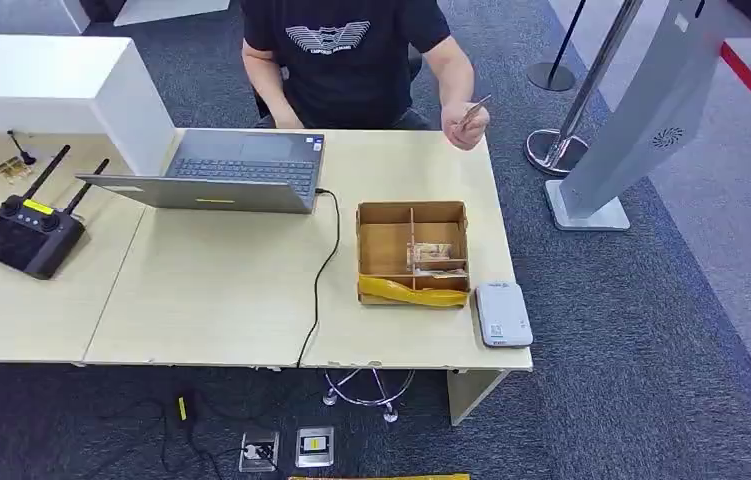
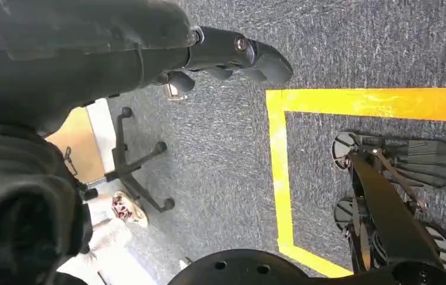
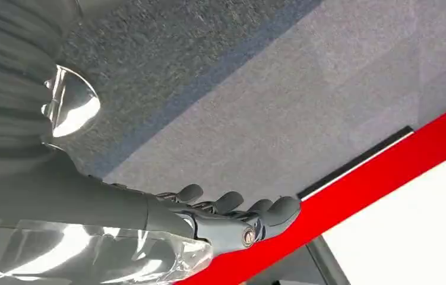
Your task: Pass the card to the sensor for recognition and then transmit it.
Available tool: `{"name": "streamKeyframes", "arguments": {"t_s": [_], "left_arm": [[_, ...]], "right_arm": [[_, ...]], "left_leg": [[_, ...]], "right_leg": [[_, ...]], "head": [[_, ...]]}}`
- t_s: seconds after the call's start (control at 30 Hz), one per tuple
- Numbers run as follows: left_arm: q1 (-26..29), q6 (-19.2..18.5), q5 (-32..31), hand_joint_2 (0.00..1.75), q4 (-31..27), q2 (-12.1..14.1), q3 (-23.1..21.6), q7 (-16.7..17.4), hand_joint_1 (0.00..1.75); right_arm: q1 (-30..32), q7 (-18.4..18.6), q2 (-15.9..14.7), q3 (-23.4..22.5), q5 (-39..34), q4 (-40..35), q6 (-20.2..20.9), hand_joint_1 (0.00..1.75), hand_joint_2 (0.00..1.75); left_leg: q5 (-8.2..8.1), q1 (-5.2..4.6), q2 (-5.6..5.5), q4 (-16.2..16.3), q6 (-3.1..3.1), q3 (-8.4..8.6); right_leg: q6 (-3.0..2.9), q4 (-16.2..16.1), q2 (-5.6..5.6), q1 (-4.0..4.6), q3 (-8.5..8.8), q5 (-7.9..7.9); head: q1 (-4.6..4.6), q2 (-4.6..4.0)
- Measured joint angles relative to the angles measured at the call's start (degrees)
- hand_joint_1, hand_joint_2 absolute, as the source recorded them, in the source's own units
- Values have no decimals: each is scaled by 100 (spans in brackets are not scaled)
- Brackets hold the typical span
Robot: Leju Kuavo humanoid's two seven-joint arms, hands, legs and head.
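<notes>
A person's hand (image 1: 468, 124) holds the card (image 1: 475, 108) at 12 o'clock from the sensor (image 1: 503, 313). The left hand (image 2: 232, 59) and the right hand (image 3: 232, 217) hang empty, fingers loosely apart.

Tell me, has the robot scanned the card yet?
Not yet. Nothing looks done: a person's hand holds the card up beyond the table. The robot's left hand and right hand hang over the carpet holding nothing. Left to do: take the card, pass it to the white sensor, then hand it on.
</notes>
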Motion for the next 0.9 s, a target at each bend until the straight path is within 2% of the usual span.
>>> {"name": "streamKeyframes", "arguments": {"t_s": [0.1,0.2,0.23,0.3,0.4,0.43,0.47,0.5,0.53,0.57,0.63,0.7,0.8,0.9], "left_arm": [[0,0,31,0,0,7,0,0,0],[-3,0,35,0,-2,15,0,-22,0],[-7,0,22,0,-4,15,-2,-50,0],[-15,0,-9,0,-20,17,-9,-111,0],[-8,0,-87,0,-26,35,-15,-243,0],[-7,0,-114,0,-26,57,-18,-262,0],[-13,0,-133,0,-26,77,-28,-278,0],[-29,0,-148,0,-26,94,-50,-291,0],[-41,0,-166,0,-26,118,-55,-293,0],[-56,0,-186,0,-26,131,-59,-297,0],[-75,0,-214,0,-26,146,-98,-297,0],[-84,0,-255,0,-26,153,-146,-297,0],[-81,0,-324,0,-26,155,-173,-297,0],[-72,0,-404,0,-26,157,-241,-297,0]], "right_arm": [[-6,53,4,-182,721,-26,-2,0,175],[20,473,53,-641,2405,-234,0,0,175],[107,772,94,-945,3230,-393,0,0,175],[464,1540,164,-1452,4657,-859,0,0,175],[1047,2455,234,-2096,6151,-2116,2,0,175],[1078,2948,232,-2199,6611,-2595,30,0,175],[1034,3674,206,-2264,7039,-3090,76,0,175],[905,4597,149,-2271,7454,-3708,201,0,175],[704,5189,92,-2247,7799,-4225,429,0,175],[481,5483,44,-2208,8085,-4675,741,0,175],[-22,5915,0,-1995,8628,-5457,1575,0,175],[-484,6275,31,-1634,9044,-6302,2172,0,175],[-834,6325,94,-1322,9290,-7148,2407,0,175],[-1031,6290,136,-1123,9403,-7591,2612,0,175]], "left_leg": [[0,0,0,-1,0,-9],[0,3,0,-1,0,-8],[0,7,-1,-1,0,-7],[3,13,-46,-1,1,-16],[11,12,-85,-1,-1,-29],[12,12,-82,-1,-3,-30],[14,12,-72,-1,-6,-30],[16,9,-62,-2,-9,-27],[19,9,-52,-1,-14,-21],[21,10,-47,-2,-17,-18],[31,14,-50,-1,-18,-15],[46,14,-72,0,-27,-11],[54,17,-107,2,-28,-19],[53,17,-109,0,-29,-31]], "right_leg": [[0,1,-1,0,2,0],[0,2,0,3,3,0],[0,1,-2,7,6,0],[-1,1,-48,13,25,-2],[-3,3,-85,12,31,-8],[-3,5,-80,12,29,-7],[-3,10,-69,12,25,-6],[-4,17,-57,9,21,-6],[-6,21,-46,9,14,-4],[-9,22,-44,10,13,-2],[-9,24,-46,13,15,-1],[-11,28,-63,13,2,0],[-12,29,-99,16,1,-1],[-13,33,-101,16,-2,-1]], "head": [[0,0],[-2,0],[0,0],[0,0],[-4,0],[0,0],[-2,0],[-2,0],[-2,0],[-2,0],[4,0],[-2,0],[0,0],[2,0]]}}
